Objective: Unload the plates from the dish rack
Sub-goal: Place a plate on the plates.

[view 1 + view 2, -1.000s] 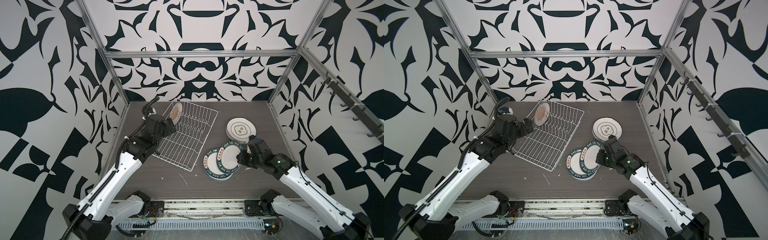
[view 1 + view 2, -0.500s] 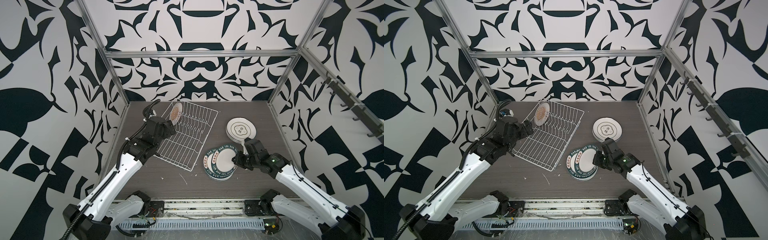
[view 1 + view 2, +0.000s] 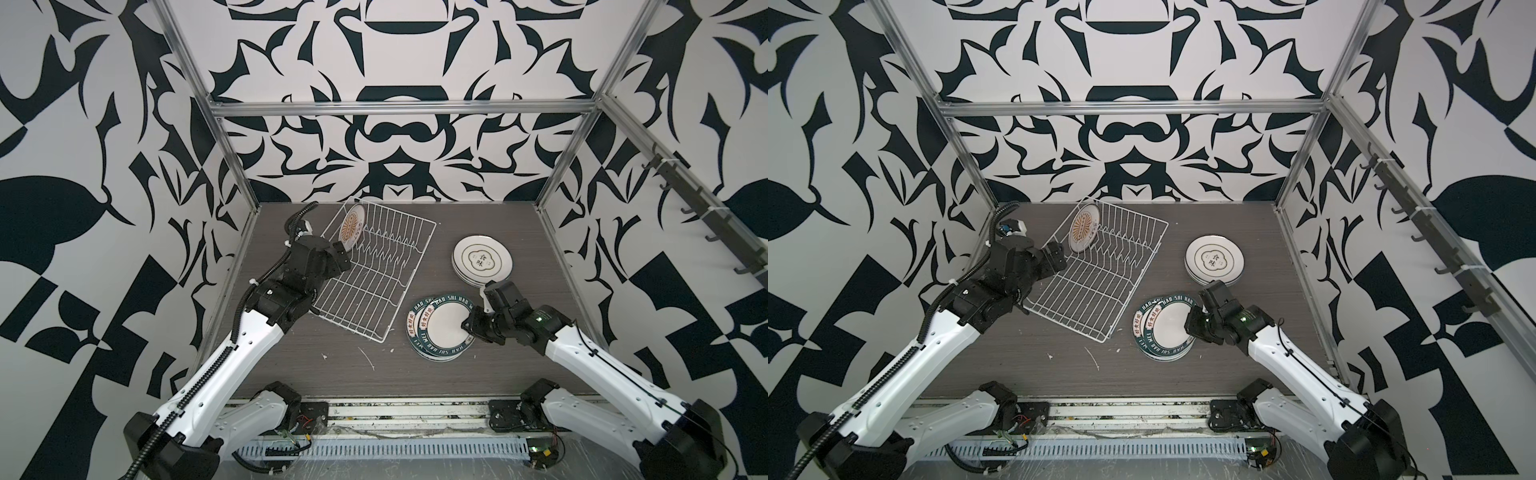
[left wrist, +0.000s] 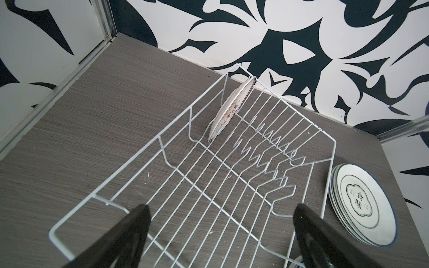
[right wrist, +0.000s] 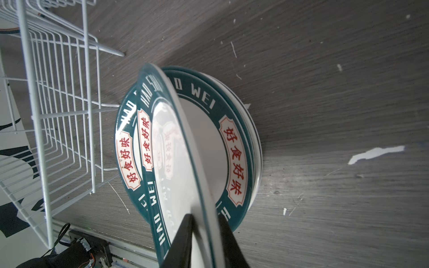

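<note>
Left gripper (image 4: 220,207), jaws wide apart, is hovering over dish rack (image 3: 374,274) with one sunburst plate (image 3: 351,226) standing at its far end, while right gripper (image 5: 204,222), jaws clamped on teal-rimmed plate (image 5: 176,143), is holding it tilted on worktop stack (image 5: 234,150), likely placing, with release needed next.

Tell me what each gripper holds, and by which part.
The right gripper pinches the tilted teal-rimmed plate by its rim; the left gripper is open and empty.
</note>
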Available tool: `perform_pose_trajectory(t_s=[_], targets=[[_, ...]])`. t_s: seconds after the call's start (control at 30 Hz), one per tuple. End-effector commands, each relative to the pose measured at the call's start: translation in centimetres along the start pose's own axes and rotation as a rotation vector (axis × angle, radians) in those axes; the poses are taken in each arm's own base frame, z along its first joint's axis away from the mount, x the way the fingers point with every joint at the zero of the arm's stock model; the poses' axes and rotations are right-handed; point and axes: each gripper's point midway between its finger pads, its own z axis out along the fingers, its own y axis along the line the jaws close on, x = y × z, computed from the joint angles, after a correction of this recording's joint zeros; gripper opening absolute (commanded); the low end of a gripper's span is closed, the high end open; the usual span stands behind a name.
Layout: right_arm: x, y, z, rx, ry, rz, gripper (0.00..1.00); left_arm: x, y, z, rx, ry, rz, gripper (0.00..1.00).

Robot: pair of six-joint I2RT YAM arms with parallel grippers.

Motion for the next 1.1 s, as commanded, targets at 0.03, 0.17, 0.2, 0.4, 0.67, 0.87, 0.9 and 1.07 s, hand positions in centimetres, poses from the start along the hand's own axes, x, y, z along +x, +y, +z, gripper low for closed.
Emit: perform_pose_trajectory(t_s=[0.03, 0.17, 0.2, 0.4, 0.67, 0.87, 0.9, 1.07], targets=[[-0.1, 0.1, 0.1, 0.0, 0.004, -0.001, 0.27, 0.4, 0.3, 0.4, -0.006, -0.001, 0.015, 0.99], [0.0, 0.2, 0.5, 0.002, 0.015, 0.001, 0.34, 0.4, 0.3, 0.4, -0.007, -0.001, 0.024, 0.99], [-0.1, 0.3, 0.6, -0.003, 0.017, 0.0, 0.34, 0.6, 0.4, 0.5, -0.011, 0.003, 0.031, 0.99], [-0.2, 0.2, 1.2, 0.025, 0.039, -0.004, 0.39, 0.9, 1.1, 0.7, -0.052, 0.009, 0.046, 0.99], [-0.7, -0.3, 1.5, 0.098, 0.05, -0.011, 0.45, 1.0, 1.5, 0.3, -0.049, 0.001, 0.067, 0.99], [-0.9, 0.5, 1.9, 0.102, 0.076, -0.038, 0.55, 1.4, 1.9, 0.3, -0.066, 0.007, 0.089, 0.99], [-0.9, 0.7, 1.9, 0.107, 0.079, -0.047, 0.55, 1.5, 2.0, 0.4, -0.069, 0.011, 0.092, 0.99], [-1.1, 0.3, 1.9, 0.176, 0.082, -0.069, 0.56, 1.9, 2.3, 0.6, -0.078, 0.022, 0.097, 0.99]])
